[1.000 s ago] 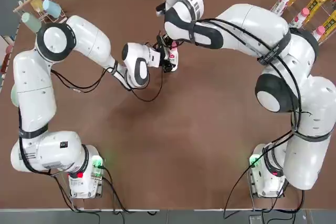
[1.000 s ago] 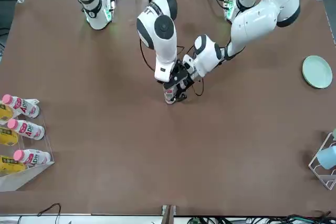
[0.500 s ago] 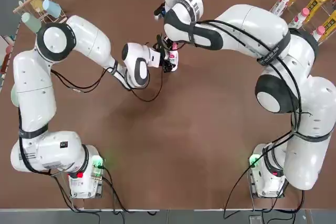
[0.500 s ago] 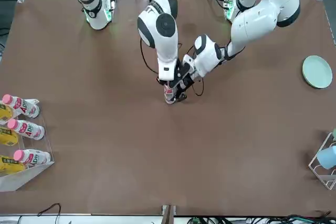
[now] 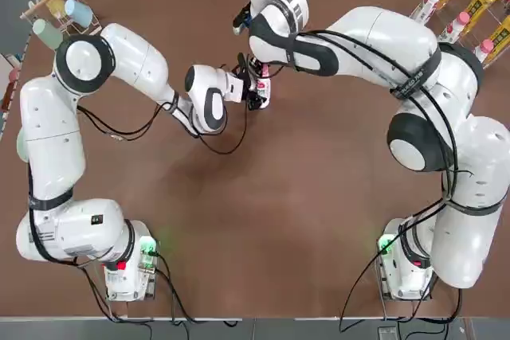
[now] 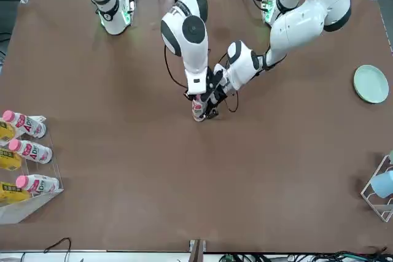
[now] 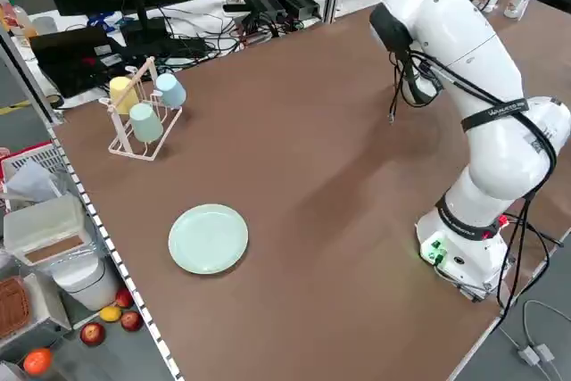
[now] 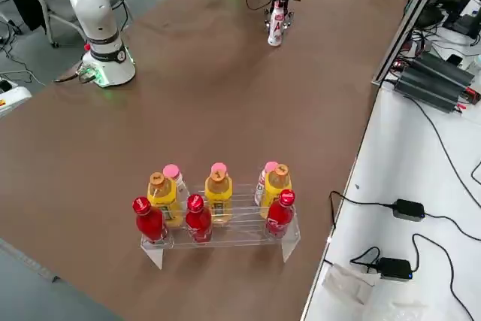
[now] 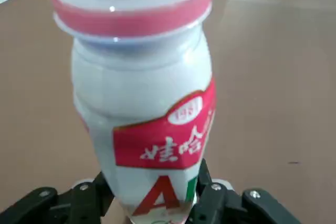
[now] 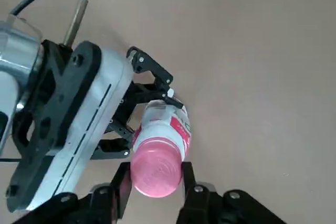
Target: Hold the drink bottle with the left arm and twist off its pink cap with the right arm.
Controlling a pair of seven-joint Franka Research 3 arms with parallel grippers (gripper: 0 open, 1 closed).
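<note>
Two grippers are at work over the table, between the arms. We find the left gripper point(image 9: 152, 171) clamped on the drink bottle point(image 9: 144, 103); the right gripper point(image 10: 156, 166) is closed on its pink cap point(image 10: 156, 174). The right wrist view shows the cap clearly; the front view hides it behind the fingers. We note the pale green plate point(image 7: 208, 238), whole in the left side view, mostly covered by the left arm point(image 5: 52, 129) in the top view.

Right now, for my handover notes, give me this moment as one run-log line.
left jaws: shut on bottle | right jaws: shut on pink cap | cap: on | place: above table
</note>
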